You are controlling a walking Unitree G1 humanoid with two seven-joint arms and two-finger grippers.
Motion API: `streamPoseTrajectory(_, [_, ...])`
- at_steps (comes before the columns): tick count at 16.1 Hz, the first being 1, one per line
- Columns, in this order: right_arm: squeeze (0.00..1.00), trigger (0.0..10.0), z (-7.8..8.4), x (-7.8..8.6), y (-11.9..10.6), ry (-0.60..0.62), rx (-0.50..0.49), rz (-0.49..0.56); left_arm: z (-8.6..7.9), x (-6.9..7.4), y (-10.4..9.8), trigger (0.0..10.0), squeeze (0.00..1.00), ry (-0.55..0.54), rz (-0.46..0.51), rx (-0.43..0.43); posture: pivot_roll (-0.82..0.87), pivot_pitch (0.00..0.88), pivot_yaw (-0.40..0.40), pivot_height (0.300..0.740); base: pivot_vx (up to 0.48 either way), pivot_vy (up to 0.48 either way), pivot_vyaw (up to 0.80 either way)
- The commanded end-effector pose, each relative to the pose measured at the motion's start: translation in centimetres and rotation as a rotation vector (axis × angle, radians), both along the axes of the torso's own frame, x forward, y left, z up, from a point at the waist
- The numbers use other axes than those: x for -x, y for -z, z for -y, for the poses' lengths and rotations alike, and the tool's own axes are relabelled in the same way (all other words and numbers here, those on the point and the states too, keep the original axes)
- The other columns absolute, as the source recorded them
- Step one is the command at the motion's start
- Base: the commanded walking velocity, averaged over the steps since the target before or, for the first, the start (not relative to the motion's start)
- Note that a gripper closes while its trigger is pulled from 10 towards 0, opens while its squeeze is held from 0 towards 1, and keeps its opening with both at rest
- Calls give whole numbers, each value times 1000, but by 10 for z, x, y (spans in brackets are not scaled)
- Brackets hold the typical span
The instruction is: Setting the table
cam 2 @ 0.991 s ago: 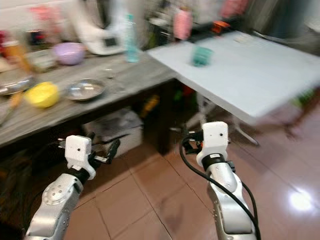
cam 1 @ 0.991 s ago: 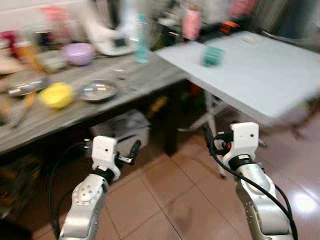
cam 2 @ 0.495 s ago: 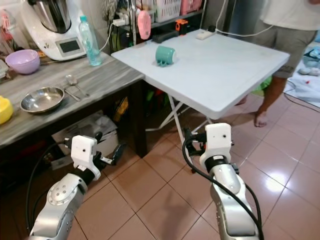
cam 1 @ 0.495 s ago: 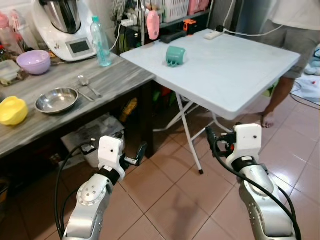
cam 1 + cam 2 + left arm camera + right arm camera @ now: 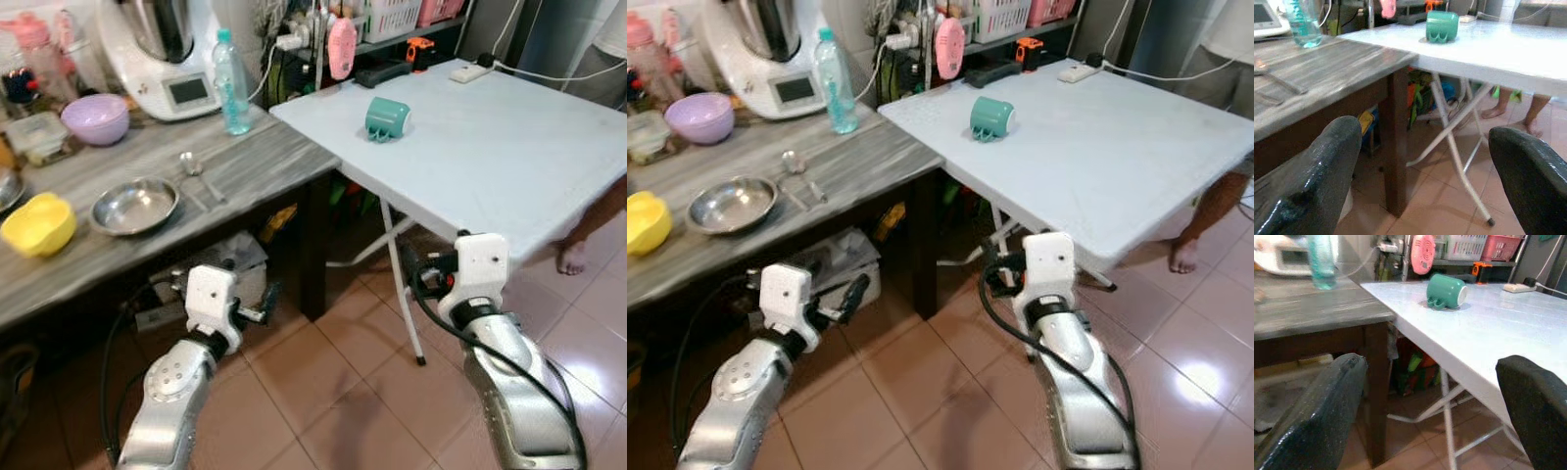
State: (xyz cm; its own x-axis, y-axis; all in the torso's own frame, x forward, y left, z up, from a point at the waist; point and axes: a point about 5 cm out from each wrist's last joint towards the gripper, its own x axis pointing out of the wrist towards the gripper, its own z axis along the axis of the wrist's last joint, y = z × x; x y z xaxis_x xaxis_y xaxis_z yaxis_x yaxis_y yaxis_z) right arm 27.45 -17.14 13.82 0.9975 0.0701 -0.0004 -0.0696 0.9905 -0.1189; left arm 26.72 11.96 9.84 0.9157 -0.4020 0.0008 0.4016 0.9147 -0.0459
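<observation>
Left hand (image 5: pixel 1420 166) is hanging just above bench height over the tiled floor (image 5: pixel 333 392), fingers (image 5: pixel 1312 181) spread wide, grasping nothing. Right hand (image 5: pixel 1430 406) is doing the same a little higher, by the edge of the white folding bench (image 5: pixel 490 147), fingers (image 5: pixel 1317 416) released and empty. Both hands are sitting above bench height, pointing toward the gap between the two benches.

Moving outward: the grey wooden bench (image 5: pixel 245 166) on the robot's left is carrying the tableware. A steel bowl (image 5: pixel 134 204) is sitting near its front edge, a spoon (image 5: pixel 192 166) just beside it, a yellow bowl (image 5: pixel 37 223) further left, a purple bowl (image 5: pixel 95 117) toward the back, a water bottle (image 5: pixel 230 82) near the corner in front of a white kitchen machine (image 5: pixel 167 49). On the white bench a teal mug (image 5: pixel 388 117) is lying on its side, well apart from both hands. A person's leg (image 5: pixel 578 235) is showing beyond the far corner.

Judgement: nothing is being carried yet; the fetching step is not begun.

Risks:
- Lowering either hand from here could be knocking the bench edge from above; the folding bench looks light and might jolt.
- The tipped mug could be rolling if bumped.
- The spoon is lying flat and thin, likely slipping from long fingers.
- The person is standing close to the walking path.
</observation>
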Motion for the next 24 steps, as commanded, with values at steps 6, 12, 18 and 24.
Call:
streamPoseTrajectory(6, [0,10000,-14,-4,-10,-44,-17,38,-11,1,2,10000,0,-25,-6,-22,-33,0,36,740,462,0,0])
streamPoseTrajectory(12, [0,10000,-15,-4,-8,-45,-24,32,-12,1,2,10000,0,-19,-8,-26,-34,0,37,740,427,0,-113])
streamPoseTrajectory(18, [0,10000,-16,-5,-7,-52,-26,29,-11,0,3,10000,0,-15,-13,-30,-33,0,34,740,412,0,-365])
streamPoseTrajectory(24, [0,10000,-17,-7,-7,-52,-22,32,-12,-2,3,10000,0,-17,-14,-32,-28,0,37,740,321,0,0])
